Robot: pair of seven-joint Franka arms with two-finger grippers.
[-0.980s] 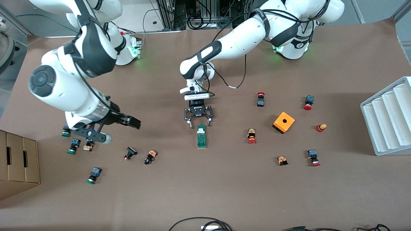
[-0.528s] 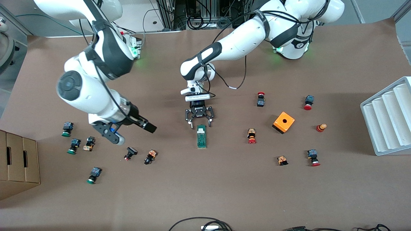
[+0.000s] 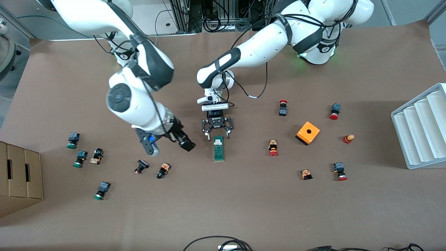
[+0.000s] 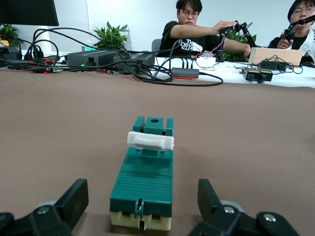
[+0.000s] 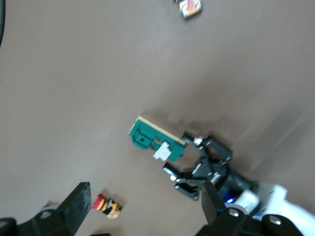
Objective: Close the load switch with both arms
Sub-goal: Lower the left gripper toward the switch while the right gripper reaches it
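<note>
The green load switch (image 3: 218,149) lies flat near the table's middle, with its white tab (image 3: 218,141) at the end toward the robots' bases. My left gripper (image 3: 217,136) is open and low at that end, one finger on each side, not touching. In the left wrist view the switch (image 4: 147,169) lies between the open fingers of the left gripper (image 4: 141,199). My right gripper (image 3: 169,146) is open and empty, up in the air beside the switch toward the right arm's end. The right wrist view shows the switch (image 5: 152,140) and the left gripper (image 5: 197,172) past my own right gripper (image 5: 145,204).
An orange box with a hole (image 3: 308,132) and several red push buttons lie toward the left arm's end. A white ridged rack (image 3: 421,125) stands at that edge. Several buttons, such as one (image 3: 162,170) close to the right gripper, and a cardboard box (image 3: 19,177) lie toward the right arm's end.
The right arm has swung from over the buttons at its end of the table toward the middle, close beside the load switch. The left gripper has barely moved.
</note>
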